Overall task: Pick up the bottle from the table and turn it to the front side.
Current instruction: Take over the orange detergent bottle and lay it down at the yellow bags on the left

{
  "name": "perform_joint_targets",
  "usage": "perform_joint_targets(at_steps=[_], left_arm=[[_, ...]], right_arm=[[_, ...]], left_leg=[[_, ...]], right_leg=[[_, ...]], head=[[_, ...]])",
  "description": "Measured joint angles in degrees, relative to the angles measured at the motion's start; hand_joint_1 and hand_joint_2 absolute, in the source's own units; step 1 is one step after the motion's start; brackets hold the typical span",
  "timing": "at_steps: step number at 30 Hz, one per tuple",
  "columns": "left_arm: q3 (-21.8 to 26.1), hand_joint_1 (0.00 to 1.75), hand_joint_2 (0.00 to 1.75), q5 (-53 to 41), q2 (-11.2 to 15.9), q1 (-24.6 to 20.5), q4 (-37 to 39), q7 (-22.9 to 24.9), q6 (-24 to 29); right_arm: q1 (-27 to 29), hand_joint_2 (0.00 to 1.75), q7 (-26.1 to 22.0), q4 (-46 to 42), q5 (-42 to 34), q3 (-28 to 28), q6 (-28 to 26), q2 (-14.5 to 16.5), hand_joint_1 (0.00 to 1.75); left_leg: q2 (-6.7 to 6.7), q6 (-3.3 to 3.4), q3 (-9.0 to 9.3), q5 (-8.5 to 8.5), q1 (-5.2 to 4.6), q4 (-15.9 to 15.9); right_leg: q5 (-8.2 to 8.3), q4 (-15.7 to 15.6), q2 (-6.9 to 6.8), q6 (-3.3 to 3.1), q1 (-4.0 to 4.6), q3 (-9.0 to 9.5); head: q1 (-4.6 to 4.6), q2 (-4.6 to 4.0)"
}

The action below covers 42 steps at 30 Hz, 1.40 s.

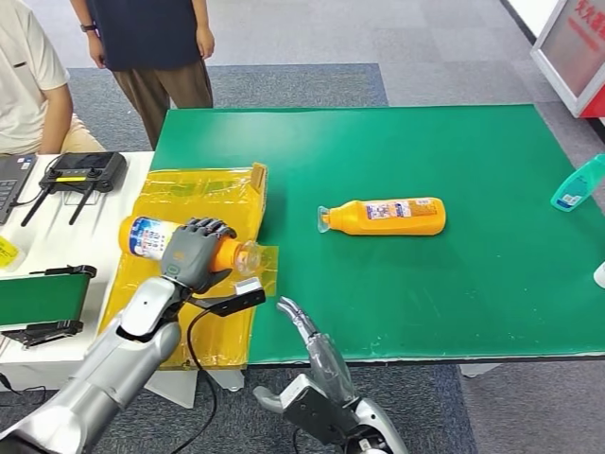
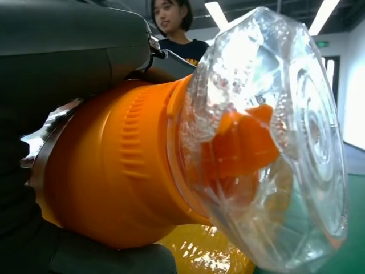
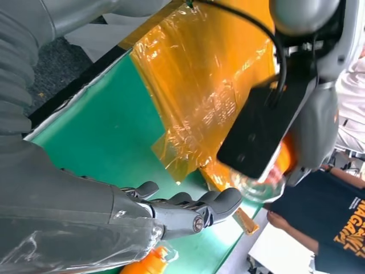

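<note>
**Left hand holding an orange bottle on its side above the yellow film**

The left hand (image 1: 191, 253) is wrapped around an orange bottle (image 1: 146, 236), with the fingers curled over the top of the body near the neck and the thumb beneath. The bottle is held roughly horizontal. Its long axis runs across the head view, the clear cap (image 1: 250, 255) pointing toward the robot's right and the labelled base end toward its left. A blue and white label faces upward on the part of the body left bare by the fingers. In the left wrist view the clear faceted cap (image 2: 275, 142) covers an orange spout, and the ribbed orange shoulder (image 2: 125, 165) sits directly against the hand. The held bottle is above a crinkled sheet of yellow film (image 1: 207, 194) that lies across the left end of the green table (image 1: 428, 303) and onto the white table (image 1: 57, 241) beside it.

The right hand (image 1: 303, 326) is raised at the near edge of the green table. Its fingers are extended, slightly apart, and hold nothing; in the right wrist view the fingers (image 3: 198, 208) lie nearly straight over the green surface.

A second orange bottle (image 1: 385, 217) lies on its side near the middle of the green table, well apart from both hands, cap end toward the yellow film. A teal bottle (image 1: 578, 184) lies at the far right edge. A black router (image 1: 82, 172) and a laptop corner (image 1: 12, 180) rest on the white table. Two people (image 1: 149, 47) are beyond the tables.
</note>
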Motion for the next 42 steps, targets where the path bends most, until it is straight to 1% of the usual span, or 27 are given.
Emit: perform_joint_targets(at_steps=[4,8,12,16,21,22,25,26,31,42], left_arm=[[-2.39,1.75,1.75,1.73,-1.26,-3.75,4.33,0.12,-4.97],[-3.13,1.75,1.75,5.5,-3.09,-6.48,8.79,-0.49,-9.41],[-3.54,1.75,1.75,7.49,-4.75,-8.26,13.11,-1.69,-10.92],[-4.36,1.75,1.75,8.41,-6.27,-8.9,16.33,-1.88,-12.0],[-4.84,1.75,1.75,10.58,-7.4,-9.59,18.84,-1.98,-12.85],[-4.9,1.36,1.75,10.91,-7.49,-9.83,19.28,-2.02,-12.89],[-5.08,0.05,1.75,11.58,-7.75,-10.46,20.47,-1.67,-13.37],[-5.13,0.0,1.75,11.95,-7.87,-10.66,20.91,-1.36,-13.85],[-5.16,0.0,1.75,13.85,-8.51,-10.86,22.81,0.18,-14.99],[-4.14,0.0,1.75,17.19,-9.02,-10.67,24.27,-0.04,-14.05]], right_arm=[[-0.44,1.75,-0.09,0.01,-0.16,0.09,0.63,0.01,0.0],[-1.05,1.75,-0.3,0.14,-0.21,0.44,1.19,0.01,0.0],[-1.87,1.75,-0.55,0.43,-0.11,1.06,1.33,0.01,0.0],[-2.35,1.75,-0.57,0.49,-0.12,1.65,1.6,0.01,0.0],[-2.54,1.75,-0.56,0.56,-0.35,2.13,1.85,0.01,0.0],[-2.55,1.75,-0.56,0.57,-0.39,2.27,1.86,0.01,0.0],[-2.56,1.75,-0.52,0.57,-0.48,2.52,1.85,0.01,0.0],[-2.56,1.75,-0.51,0.56,-0.62,2.54,1.86,0.01,0.0],[-2.44,1.75,-0.71,0.42,-1.69,2.57,2.4,-0.01,0.0],[-1.56,1.75,-1.32,0.38,-3.34,2.59,3.2,-0.09,0.0]], left_leg=[[0.0,0.0,-0.01,0.0,0.0,0.0],[0.0,0.0,-0.01,0.0,-0.01,0.0],[0.0,0.0,-0.01,0.0,-0.01,0.0],[0.0,0.0,-0.02,0.0,-0.01,0.0],[0.0,0.0,-0.01,0.0,-0.01,0.0],[0.0,0.0,-0.01,0.0,-0.01,0.0],[0.0,0.0,0.0,0.01,-0.01,0.0],[0.0,0.0,0.0,0.01,-0.01,0.0],[0.0,-0.05,-0.01,0.07,0.0,0.0],[0.0,-0.05,-0.02,0.07,0.0,0.0]], right_leg=[[0.01,0.0,0.0,0.01,0.0,0.0],[0.01,0.0,0.0,0.02,-0.01,0.0],[0.01,0.0,0.0,0.02,-0.01,0.0],[0.01,0.0,0.0,0.02,-0.01,0.0],[0.01,0.0,0.0,0.02,-0.01,0.01],[0.01,0.0,0.0,0.02,-0.01,0.02],[0.02,0.0,0.0,0.02,0.0,0.02],[0.03,0.0,0.0,0.02,0.0,0.02],[0.06,0.0,0.0,0.02,0.0,0.01],[0.06,0.0,0.0,0.02,0.0,0.0]], head=[[0.01,0.0],[0.0,0.0],[0.0,0.0],[0.0,0.0],[0.0,0.0],[0.0,0.0],[-0.01,0.0],[0.0,0.0],[0.01,0.0],[0.01,0.0]])
